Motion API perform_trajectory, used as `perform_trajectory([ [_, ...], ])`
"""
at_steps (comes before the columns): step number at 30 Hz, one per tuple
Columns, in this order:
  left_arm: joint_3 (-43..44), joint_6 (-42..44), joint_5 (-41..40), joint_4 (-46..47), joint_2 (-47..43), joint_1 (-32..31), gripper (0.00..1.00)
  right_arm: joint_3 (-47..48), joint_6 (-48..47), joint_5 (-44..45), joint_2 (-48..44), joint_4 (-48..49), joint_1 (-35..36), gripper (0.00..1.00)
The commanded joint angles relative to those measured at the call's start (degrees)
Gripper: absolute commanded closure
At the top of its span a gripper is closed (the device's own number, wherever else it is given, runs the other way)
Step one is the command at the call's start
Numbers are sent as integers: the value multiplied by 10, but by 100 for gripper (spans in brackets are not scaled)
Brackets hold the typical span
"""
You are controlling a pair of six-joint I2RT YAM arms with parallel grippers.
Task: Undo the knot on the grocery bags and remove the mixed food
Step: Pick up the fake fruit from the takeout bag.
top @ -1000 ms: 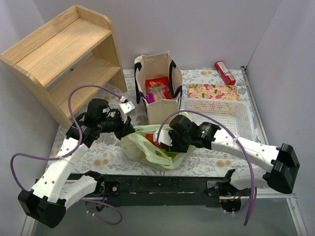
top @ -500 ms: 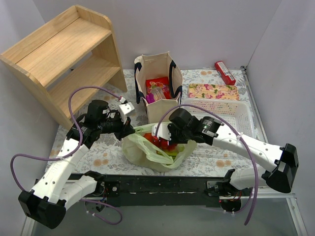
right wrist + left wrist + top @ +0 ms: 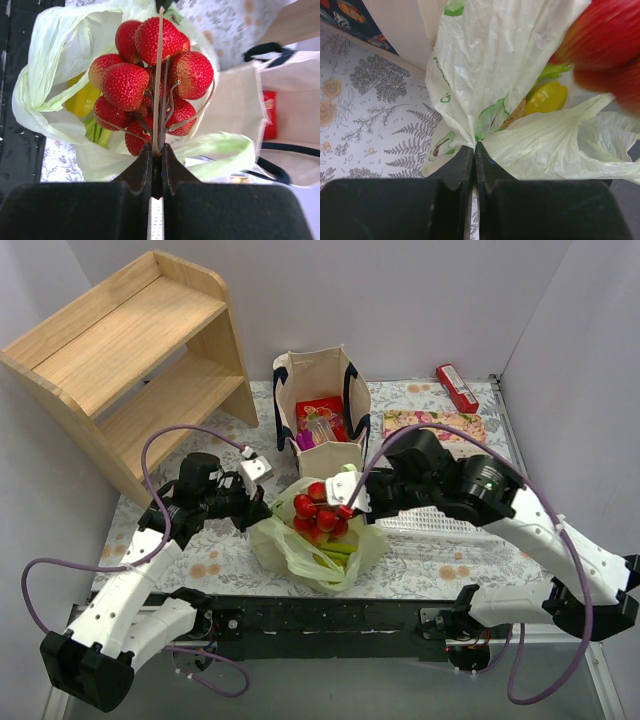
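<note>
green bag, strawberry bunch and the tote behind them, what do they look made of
Green bag: thin translucent plastic film; finely crinkled, contents show faintly through.
Strawberry bunch: probably moulded plastic replicas; stiff wiry stems, uniform sheen, not certain.
Tote: matte beige woven cloth, likely canvas; stands upright with soft folds.

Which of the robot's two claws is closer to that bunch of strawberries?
Right. The right gripper is shut on the stems of the strawberries, holding them over the pale green bag. The left gripper pinches that bag's rim, beside them, not touching.
</note>
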Motion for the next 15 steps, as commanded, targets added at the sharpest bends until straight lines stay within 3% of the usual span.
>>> perform_trajectory([
  [1,-10,-5,-2,15,-12,10,100,56,-78,-14,-64,-14,2,99],
  [5,-8,-10,0,18,-4,11,100,1,-157,8,-122,36,2,99],
  [8,-4,-10,11,18,5,11,100,-11,-71,54,-134,162,1,99],
  [12,-2,-8,9,23,16,11,100,78,41,20,-79,211,-50,99],
  [15,-3,5,-11,27,20,12,100,54,49,126,-85,279,-68,99],
])
